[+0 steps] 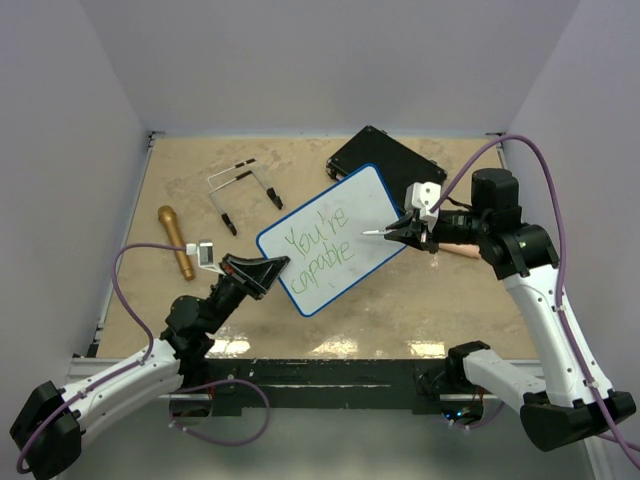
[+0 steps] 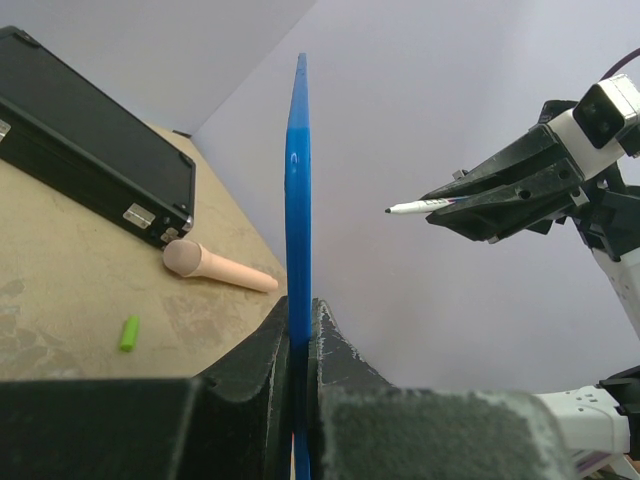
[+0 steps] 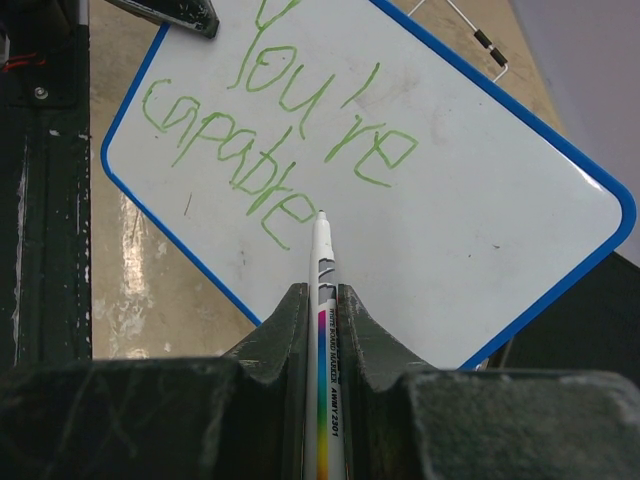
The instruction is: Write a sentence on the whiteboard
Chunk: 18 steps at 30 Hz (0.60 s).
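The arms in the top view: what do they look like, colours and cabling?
Both the left arm and right arm have white link shells with black joints and bases. A purple cable loops along each. The fingers are black and wedge-shaped, with a small white camera block at each wrist.

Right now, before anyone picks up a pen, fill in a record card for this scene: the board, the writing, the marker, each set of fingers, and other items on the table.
whiteboard: white, blue rim, gripped at one edge
sentence: green, two lines, "You're capable"
marker: tip near the last letter, apart from the board
left fingers: shut on the whiteboard
right fingers: shut on the marker
other items: black case, green cap, two microphones, wire stand, all on the table
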Available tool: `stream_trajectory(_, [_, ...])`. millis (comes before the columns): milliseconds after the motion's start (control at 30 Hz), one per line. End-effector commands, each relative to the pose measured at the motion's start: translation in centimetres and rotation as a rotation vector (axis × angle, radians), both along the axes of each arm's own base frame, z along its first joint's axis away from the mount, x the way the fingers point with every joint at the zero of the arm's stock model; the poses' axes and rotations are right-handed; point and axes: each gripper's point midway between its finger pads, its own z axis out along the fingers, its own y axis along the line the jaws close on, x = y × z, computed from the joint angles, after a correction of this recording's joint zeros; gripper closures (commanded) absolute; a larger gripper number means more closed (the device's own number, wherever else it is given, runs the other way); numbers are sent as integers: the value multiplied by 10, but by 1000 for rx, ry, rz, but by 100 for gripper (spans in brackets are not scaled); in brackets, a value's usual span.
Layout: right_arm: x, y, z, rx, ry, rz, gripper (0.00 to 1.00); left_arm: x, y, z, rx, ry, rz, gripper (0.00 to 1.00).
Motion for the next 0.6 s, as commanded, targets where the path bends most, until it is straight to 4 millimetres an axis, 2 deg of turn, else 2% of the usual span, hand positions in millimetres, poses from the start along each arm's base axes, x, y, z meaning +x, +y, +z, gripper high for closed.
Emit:
stream_trajectory(0, [0, -2, 4, 0, -27, -9, 100, -14, 12, 70, -172, -155, -14, 100])
stream_trajectory(567, [1, -2, 3, -5, -26, -11, 100, -14, 12, 72, -172, -158, -15, 100])
